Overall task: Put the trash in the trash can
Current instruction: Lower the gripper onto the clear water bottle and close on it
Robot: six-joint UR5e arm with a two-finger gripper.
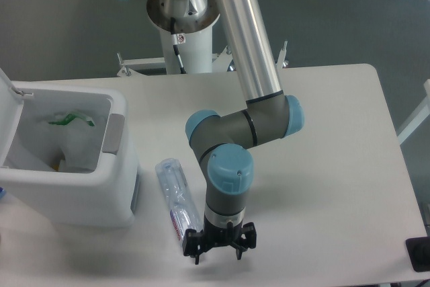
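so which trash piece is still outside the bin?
The clear crushed plastic water bottle, lying on the table beside the white bin. The other piece sits inside.

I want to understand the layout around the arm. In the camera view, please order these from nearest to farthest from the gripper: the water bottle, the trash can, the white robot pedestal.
From the gripper:
1. Water bottle, lying on the table just to its left in the image.
2. Trash can, farther left, lid open.
3. White robot pedestal, beyond the table's far edge.
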